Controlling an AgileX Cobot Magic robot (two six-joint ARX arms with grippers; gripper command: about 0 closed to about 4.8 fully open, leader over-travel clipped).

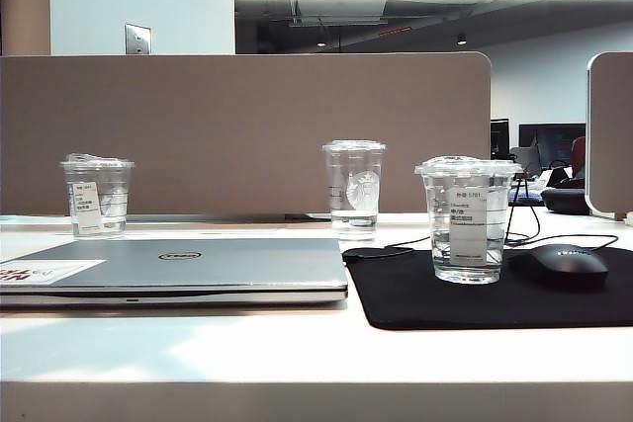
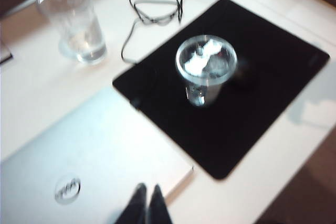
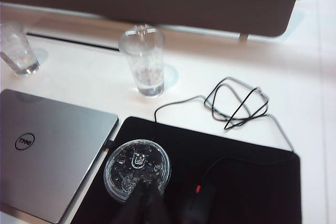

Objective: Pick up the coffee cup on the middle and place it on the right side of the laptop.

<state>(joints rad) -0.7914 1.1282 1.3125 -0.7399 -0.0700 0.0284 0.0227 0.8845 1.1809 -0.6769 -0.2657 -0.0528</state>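
Note:
The coffee cup (image 1: 467,219), short and clear with a domed lid and a white rectangular label, stands upright on the black mouse pad (image 1: 415,294), just right of the closed silver laptop (image 1: 178,264). Neither arm shows in the exterior view. In the left wrist view my left gripper (image 2: 148,188) is shut and empty, hanging over the laptop's (image 2: 79,156) near corner, well away from the cup (image 2: 206,66). In the right wrist view my right gripper (image 3: 146,184) is shut on nothing, its tips above the rim of the cup's lid (image 3: 131,163).
A taller clear cup with a round logo (image 1: 353,185) stands behind the laptop's right end. A short cup with a wrinkly lid (image 1: 96,195) is at the far left. A black mouse (image 1: 567,264) lies on the pad, with its coiled cable (image 3: 236,103) behind. A partition wall closes the back.

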